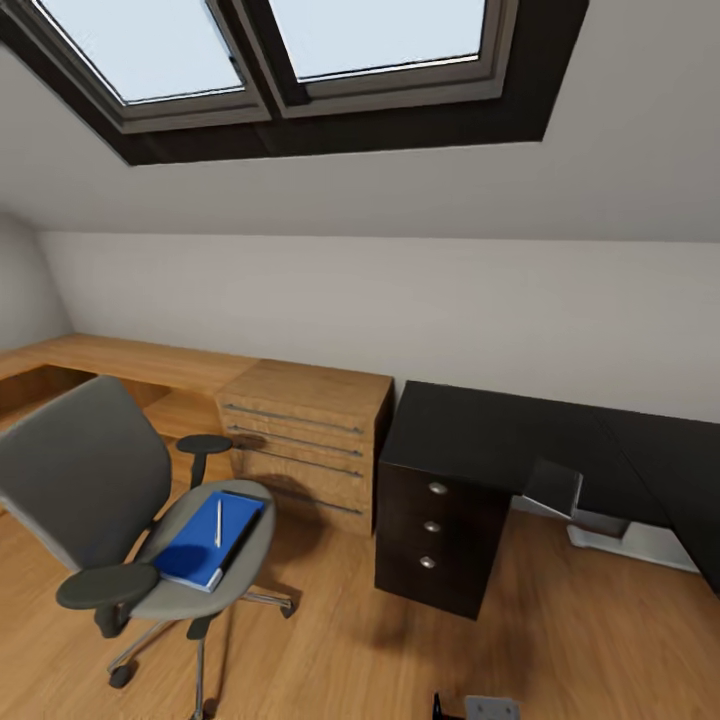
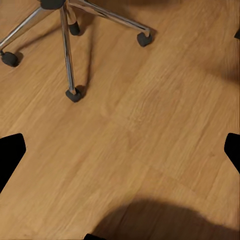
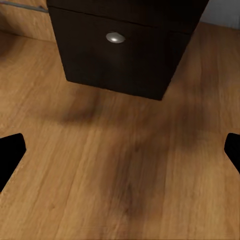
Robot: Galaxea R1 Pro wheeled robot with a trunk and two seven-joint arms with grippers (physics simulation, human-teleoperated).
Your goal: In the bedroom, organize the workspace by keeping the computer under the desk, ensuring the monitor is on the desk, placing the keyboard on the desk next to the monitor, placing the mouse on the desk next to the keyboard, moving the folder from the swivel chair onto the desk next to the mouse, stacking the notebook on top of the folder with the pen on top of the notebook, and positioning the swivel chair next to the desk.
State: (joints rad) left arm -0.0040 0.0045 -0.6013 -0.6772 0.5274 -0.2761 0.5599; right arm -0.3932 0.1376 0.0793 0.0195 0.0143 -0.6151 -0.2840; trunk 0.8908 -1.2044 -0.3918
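The robot stands facing the bedroom workspace, so I judge the task to be at its approach stage, with only a dark flat panel-like thing at the desk's front edge.

At the left, the grey upholstered swivel chair (image 1: 90, 490) with black armrests stands on the wooden floor (image 1: 330, 650), well apart from the desk. On its seat lies the flat bright blue folder (image 1: 200, 545), reaching the seat's front edge, with a short pale pen (image 1: 218, 522) lying along its top; a thin greyish notebook may lie between them, but I cannot tell.

A light wooden drawer cabinet (image 1: 305, 440) stands in the middle.

To the right is the long black-topped desk (image 1: 480, 430); its black drawer unit (image 1: 435, 540) shows three shut drawers, contents hidden. Something pale grey (image 1: 590, 510) lies beneath the desk, not identifiable.

Both wrist views show each gripper's fingertips spread wide at the frame edges, holding nothing.

Next, the robot likely needs to close in on the chair seat and take the stack.
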